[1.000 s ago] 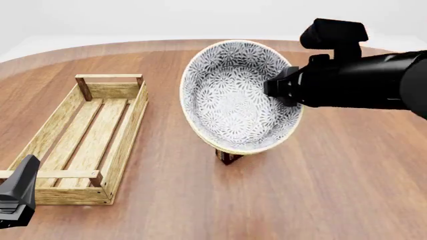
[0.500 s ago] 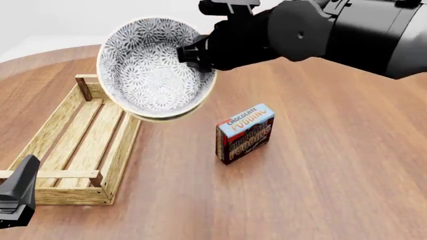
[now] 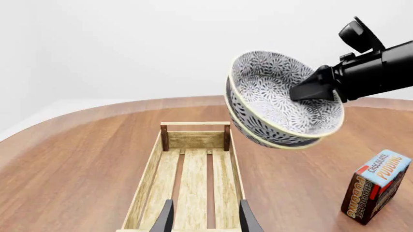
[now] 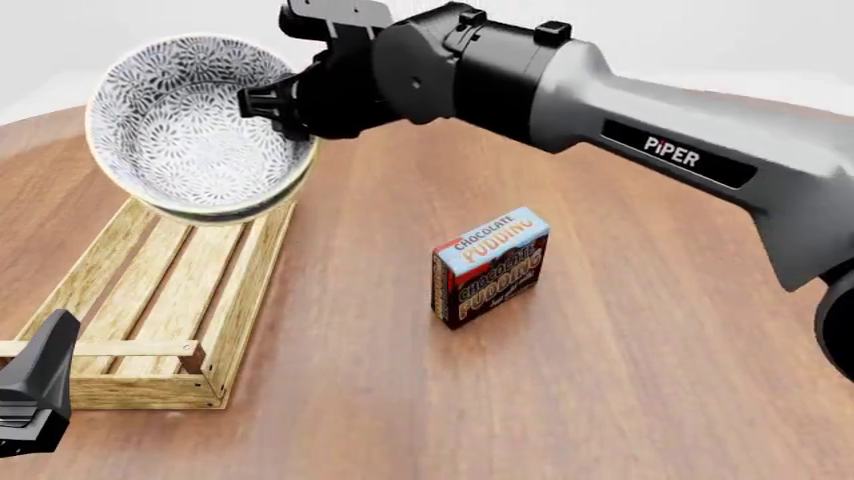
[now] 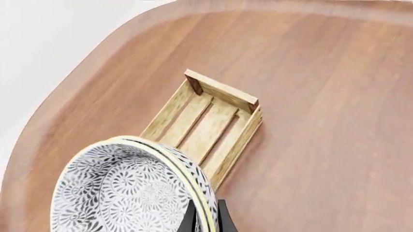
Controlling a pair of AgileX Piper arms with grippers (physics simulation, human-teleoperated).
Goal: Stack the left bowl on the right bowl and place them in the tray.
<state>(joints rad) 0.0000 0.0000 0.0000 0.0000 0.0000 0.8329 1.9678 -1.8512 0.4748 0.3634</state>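
Note:
Two stacked patterned bowls (image 4: 187, 130) hang tilted in the air over the far end of the light-wood tray (image 4: 247, 290). My right gripper (image 4: 274, 105) is shut on their rim. In the right wrist view the bowls (image 5: 129, 193) sit between the fingers of the right gripper (image 5: 206, 218), with the tray (image 5: 223, 92) below. The left wrist view shows the bowls (image 3: 277, 104), the right gripper (image 3: 311, 89) and the tray (image 3: 193, 140) ahead. My left gripper (image 3: 204, 220) is open and empty at the tray's near end; it also shows in the front view (image 4: 38, 385).
A chocolate pudding box (image 4: 490, 267) stands upright on the wooden table right of the tray; it also shows in the left wrist view (image 3: 376, 186). The right arm (image 4: 641, 120) spans the table from the right, above the box.
The right arm has carried the stacked bowls leftward, from over the pudding box to above the tray's far end. The box has come into view. The left gripper has not moved.

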